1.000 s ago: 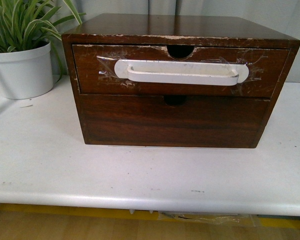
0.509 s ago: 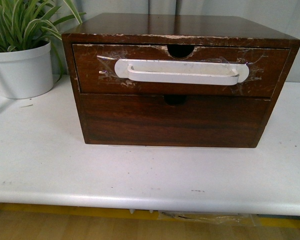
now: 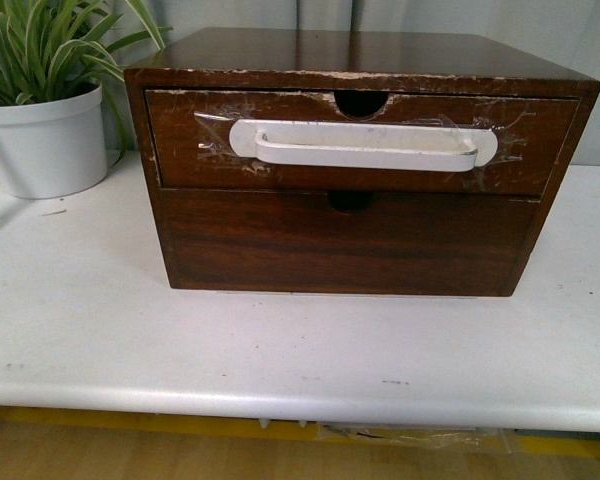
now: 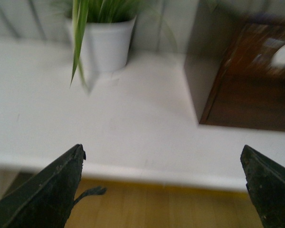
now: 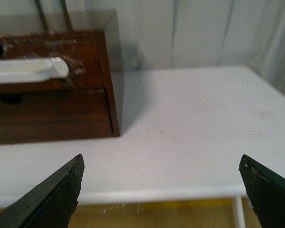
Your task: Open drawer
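Observation:
A dark brown wooden chest (image 3: 360, 50) stands on the white table (image 3: 280, 350). Its upper drawer (image 3: 180, 140) is shut; it has a long white handle (image 3: 365, 145) taped on and a half-round notch (image 3: 361, 102) in its chipped top edge. Below it is a plain handle-less drawer front (image 3: 350, 245). Neither arm shows in the front view. My left gripper (image 4: 164, 164) is open and empty, off the table's front edge, with the chest (image 4: 247, 90) far ahead. My right gripper (image 5: 161, 173) is open and empty before the table's edge, the handle's end (image 5: 28, 70) far from it.
A white pot (image 3: 45, 140) with a green plant (image 3: 40, 45) stands at the back left beside the chest; it also shows in the left wrist view (image 4: 104, 42). Grey curtains hang behind. Bare table (image 5: 194, 118) lies to the chest's right. Wooden floor lies below the table edge.

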Available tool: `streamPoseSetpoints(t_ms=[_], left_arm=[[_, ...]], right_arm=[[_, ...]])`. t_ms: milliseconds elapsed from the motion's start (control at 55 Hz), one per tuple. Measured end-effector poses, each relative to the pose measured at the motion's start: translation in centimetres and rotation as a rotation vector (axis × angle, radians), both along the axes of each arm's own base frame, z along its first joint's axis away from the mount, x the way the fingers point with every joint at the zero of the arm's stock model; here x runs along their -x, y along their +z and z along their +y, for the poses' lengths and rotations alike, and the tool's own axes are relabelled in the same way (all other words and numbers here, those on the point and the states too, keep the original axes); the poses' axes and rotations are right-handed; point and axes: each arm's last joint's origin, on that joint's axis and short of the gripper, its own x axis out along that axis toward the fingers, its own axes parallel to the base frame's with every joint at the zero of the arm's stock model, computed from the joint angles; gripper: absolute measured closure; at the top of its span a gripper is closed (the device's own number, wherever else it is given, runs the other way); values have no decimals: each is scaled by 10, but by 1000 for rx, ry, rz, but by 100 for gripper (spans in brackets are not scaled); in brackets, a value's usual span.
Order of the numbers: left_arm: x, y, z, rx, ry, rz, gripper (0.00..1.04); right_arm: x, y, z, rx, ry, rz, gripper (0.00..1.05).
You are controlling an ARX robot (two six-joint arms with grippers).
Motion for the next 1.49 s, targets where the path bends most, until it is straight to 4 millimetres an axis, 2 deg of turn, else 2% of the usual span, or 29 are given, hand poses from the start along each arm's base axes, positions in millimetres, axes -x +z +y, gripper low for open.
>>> streamPoseSetpoints(t_ms=[73,236,309,509,782,1000,1218,1491], left_arm=[[-3,0,-2,0,-21,113,6],[-19,20,-10,-100,-186,122,6],[-30,28,-16,-192,-293,138,6],[-60,33,-35,-443,-593,193,6],[-105,51,-65,-754,-836,199,6],[-139,61,-92,-844,-953,189,6],[-171,78,-115,-850,-1018,139,6],[-191,92,-135,-881,-1077,133,6]], right_arm=[[-5,6,0,-6,47,77,9],[-19,30,4,116,211,157,9],[-26,41,8,210,275,197,9],[-50,56,19,383,405,264,9],[-86,74,29,508,503,307,9],[-113,80,40,575,584,350,9],[-135,87,51,640,671,365,9],[-163,90,70,710,772,382,9]])
